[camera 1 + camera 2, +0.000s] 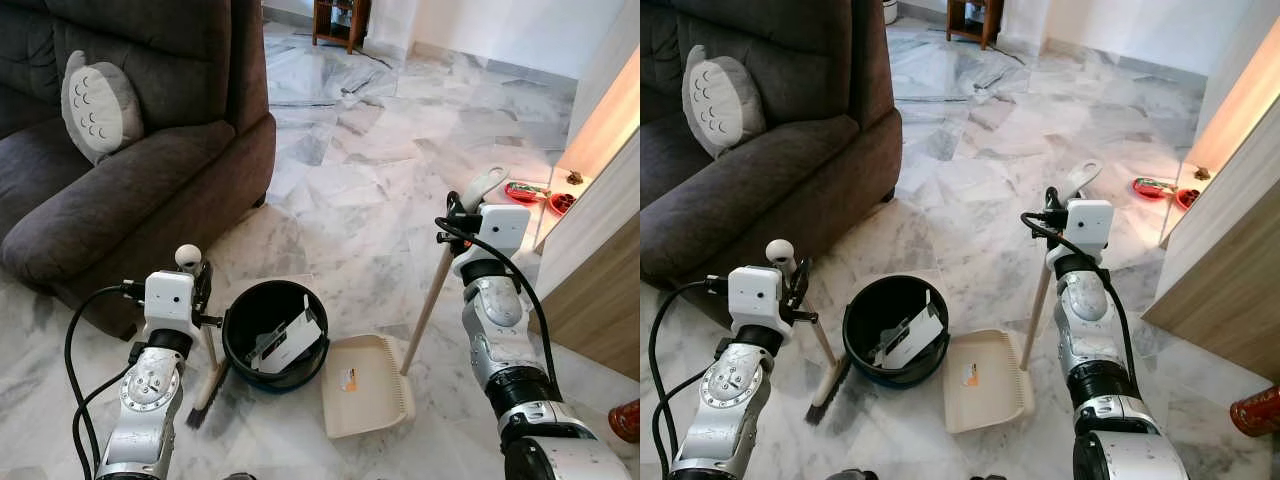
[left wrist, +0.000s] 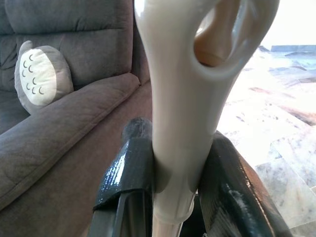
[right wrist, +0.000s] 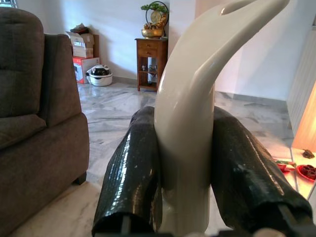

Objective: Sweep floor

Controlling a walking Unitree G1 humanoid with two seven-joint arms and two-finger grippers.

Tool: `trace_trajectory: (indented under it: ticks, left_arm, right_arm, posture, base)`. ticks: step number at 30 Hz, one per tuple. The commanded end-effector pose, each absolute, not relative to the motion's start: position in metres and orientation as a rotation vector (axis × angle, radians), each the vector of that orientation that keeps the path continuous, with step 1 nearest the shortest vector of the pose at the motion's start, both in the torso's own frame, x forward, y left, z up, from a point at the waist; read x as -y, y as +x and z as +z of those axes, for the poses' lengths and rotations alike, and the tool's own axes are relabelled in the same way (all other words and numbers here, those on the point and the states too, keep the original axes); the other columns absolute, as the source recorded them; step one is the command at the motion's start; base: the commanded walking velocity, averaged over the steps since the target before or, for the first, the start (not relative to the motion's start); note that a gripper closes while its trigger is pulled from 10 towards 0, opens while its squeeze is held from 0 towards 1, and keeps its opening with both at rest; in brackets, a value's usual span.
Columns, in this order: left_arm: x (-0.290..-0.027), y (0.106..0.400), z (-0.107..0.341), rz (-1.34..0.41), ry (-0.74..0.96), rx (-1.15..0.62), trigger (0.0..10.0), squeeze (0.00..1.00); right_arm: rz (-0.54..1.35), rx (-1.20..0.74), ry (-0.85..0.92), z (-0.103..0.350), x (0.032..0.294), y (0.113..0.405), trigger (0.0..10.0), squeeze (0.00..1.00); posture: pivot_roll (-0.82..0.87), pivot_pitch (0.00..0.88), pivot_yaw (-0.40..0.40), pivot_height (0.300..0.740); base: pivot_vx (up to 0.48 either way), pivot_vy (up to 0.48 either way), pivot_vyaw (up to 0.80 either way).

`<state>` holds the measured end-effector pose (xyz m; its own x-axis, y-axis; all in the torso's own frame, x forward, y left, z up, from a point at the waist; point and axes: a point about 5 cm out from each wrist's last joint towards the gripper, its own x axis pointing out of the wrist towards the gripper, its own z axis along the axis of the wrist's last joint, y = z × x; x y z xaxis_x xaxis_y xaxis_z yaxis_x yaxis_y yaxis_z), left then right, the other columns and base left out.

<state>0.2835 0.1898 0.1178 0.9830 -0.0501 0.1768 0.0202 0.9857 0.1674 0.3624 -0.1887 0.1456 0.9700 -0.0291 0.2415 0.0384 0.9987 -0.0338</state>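
On the veined, glossy marble floor (image 1: 360, 190), the head views show a round black bucket (image 1: 275, 335) holding white card, with a flat cream plastic dustpan (image 1: 365, 385) just beside it. The dustpan's pale straight handle (image 1: 428, 305) slants up and away from the bucket to the right end effector (image 1: 462, 212), which is clenched on its looped grip. The left end effector (image 1: 203, 288) grasps the brush handle (image 1: 818, 338) below its ball-shaped knob; this long axis slopes down to dark bristles (image 1: 827, 388) resting on the floor against the bucket's left side. A plush brown sofa (image 1: 150, 150) carries a grey spotted cushion (image 1: 98, 105).

Left wrist view: two black fingers (image 2: 126, 173) pinch the smooth cream brush grip (image 2: 185, 113).

Right wrist view: black fingers (image 3: 136, 168) clasp the curved cream dustpan grip (image 3: 190, 118); a wooden side table (image 3: 152, 61) stands beyond.
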Motion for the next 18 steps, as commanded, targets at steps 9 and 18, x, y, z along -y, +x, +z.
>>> trace_trajectory:
  ticks: [9,18]
  left_arm:
    - [-0.1852,0.2876,0.1292,-0.060,0.146,0.257,10.0,0.00]
    - [-0.1842,0.2885,0.1287,-0.066,0.147,0.261,10.0,0.00]
  right_arm:
    - [-0.044,0.294,0.005,0.1581,0.1884,0.3660,10.0,0.00]
    - [-0.030,0.291,0.009,0.1573,0.1831,0.3671,10.0,0.00]
  posture:
    - [0.15,0.075,-0.034,0.740]
    - [0.15,0.043,-0.037,0.740]
  base:
    - [0.000,0.000,0.00]
    - [0.000,0.000,0.00]
